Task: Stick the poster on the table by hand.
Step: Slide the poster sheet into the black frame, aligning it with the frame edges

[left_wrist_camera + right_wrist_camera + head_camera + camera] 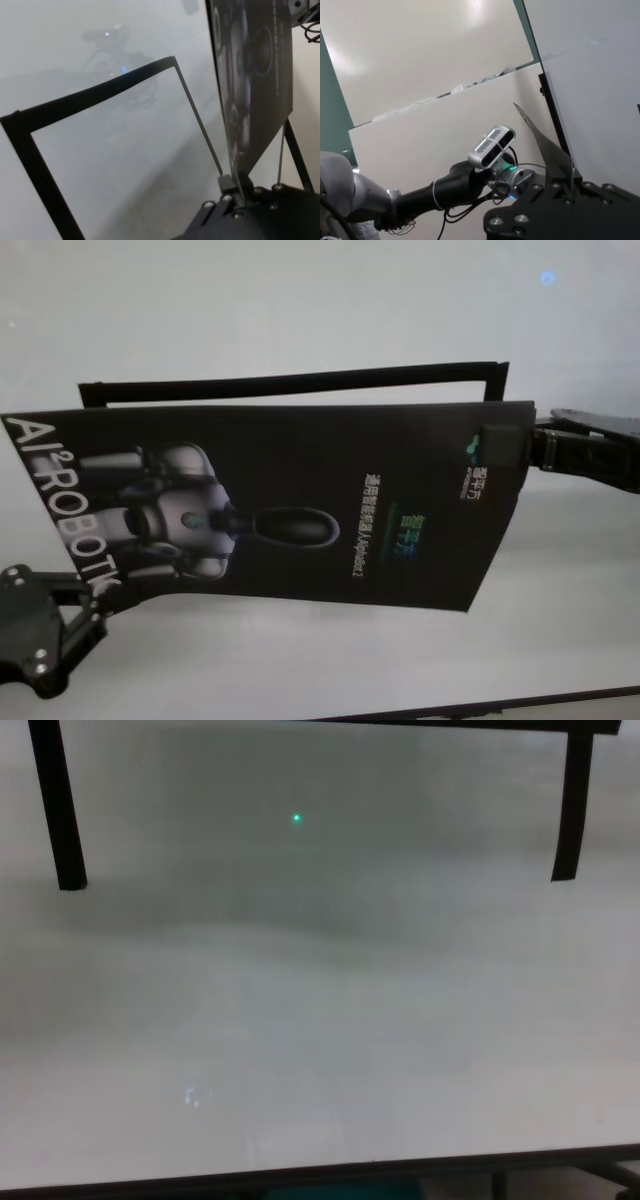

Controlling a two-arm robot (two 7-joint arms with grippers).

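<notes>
The poster [300, 500], a black glossy sheet with white lettering and a grey-white robot picture, hangs in the air above the white table [300, 300]. My left gripper [100, 602] is shut on its lower left corner. My right gripper [503, 445] is shut on its upper right corner. The left wrist view shows the poster [260, 75] edge-on, rising from my left gripper [234, 192]. The right wrist view shows the thin sheet [552, 150] clamped in my right gripper [572, 177].
Narrow black tape strips [300, 382] form a frame outline on the table behind the poster; they also show in the left wrist view [90, 92] and the chest view [55, 810]. The table's dark near edge [320, 1170] runs along the bottom of the chest view.
</notes>
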